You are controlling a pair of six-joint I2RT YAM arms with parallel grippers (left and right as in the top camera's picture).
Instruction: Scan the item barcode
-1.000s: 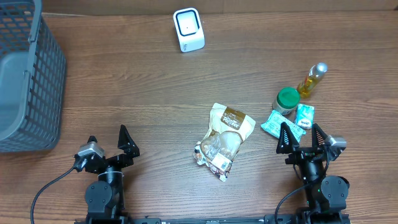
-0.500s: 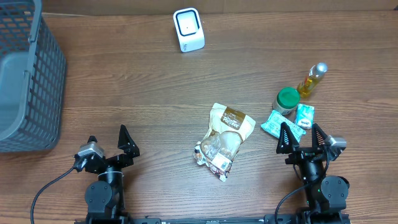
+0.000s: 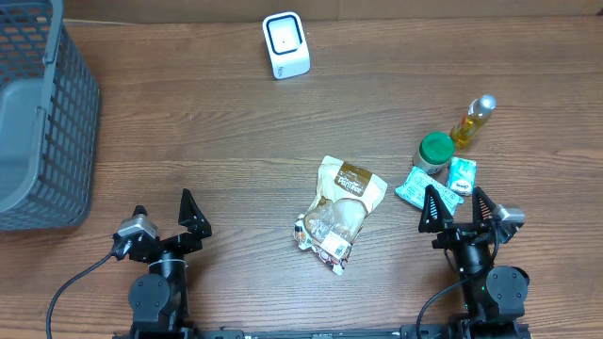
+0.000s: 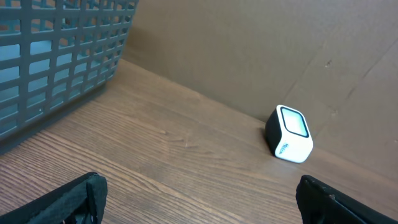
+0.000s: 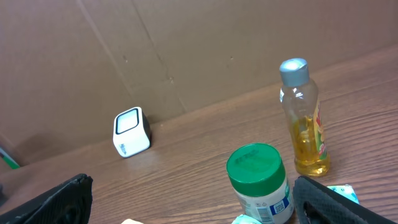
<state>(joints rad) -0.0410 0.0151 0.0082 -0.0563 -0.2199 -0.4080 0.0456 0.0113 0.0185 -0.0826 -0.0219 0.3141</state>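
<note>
The right gripper (image 3: 456, 205) and left gripper (image 3: 166, 215) are hanging wide open, empty; the snack bag (image 3: 341, 209) is lying mid-desk, scanner (image 3: 285, 45) at its twelve o'clock. Pinching just one corner seems wisest, leaving its faces readable.

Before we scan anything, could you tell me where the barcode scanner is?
Overhead, the white scanner stands near the table's far edge, right of the grey basket.
</note>
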